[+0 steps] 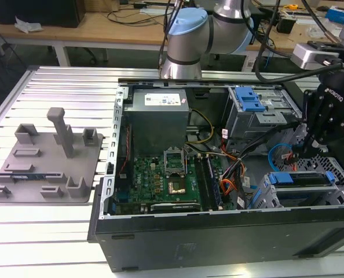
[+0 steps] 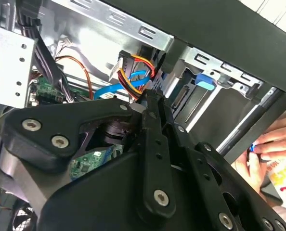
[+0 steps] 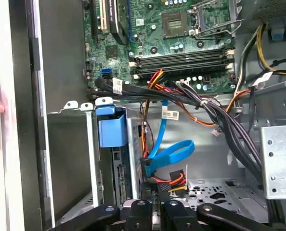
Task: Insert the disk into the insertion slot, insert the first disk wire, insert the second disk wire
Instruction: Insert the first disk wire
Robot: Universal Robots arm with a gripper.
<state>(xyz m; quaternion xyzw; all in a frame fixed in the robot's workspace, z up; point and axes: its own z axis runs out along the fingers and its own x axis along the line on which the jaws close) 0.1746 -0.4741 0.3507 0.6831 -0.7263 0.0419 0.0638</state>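
The disk (image 1: pixel 302 179), in its blue carrier, lies inside the insertion slot (image 1: pixel 263 191), the silver cage at the case's front corner on the exterior view's right. In the first wrist view its blue end tab (image 3: pixel 109 130) stands at the cage's edge. The second disk wire (image 3: pixel 169 154), a light-blue loop, ends in a dark plug (image 3: pixel 148 166) right by the disk's rear edge. My gripper (image 1: pixel 304 152) hangs just behind the cage. Its fingertips (image 2: pixel 150 96) are together on the dark plug (image 3: pixel 171 183) of the orange, yellow and black bundle, the first disk wire (image 2: pixel 133 72).
The open case holds a motherboard (image 1: pixel 166 176), a power supply (image 1: pixel 157 110) and a taller grey bay with a blue latch (image 1: pixel 250 101). Thick black cables (image 3: pixel 220 120) run beside the gripper. A person's hand (image 2: pixel 273 144) rests outside the case wall. A grey fixture plate (image 1: pixel 44 162) sits at the exterior view's left.
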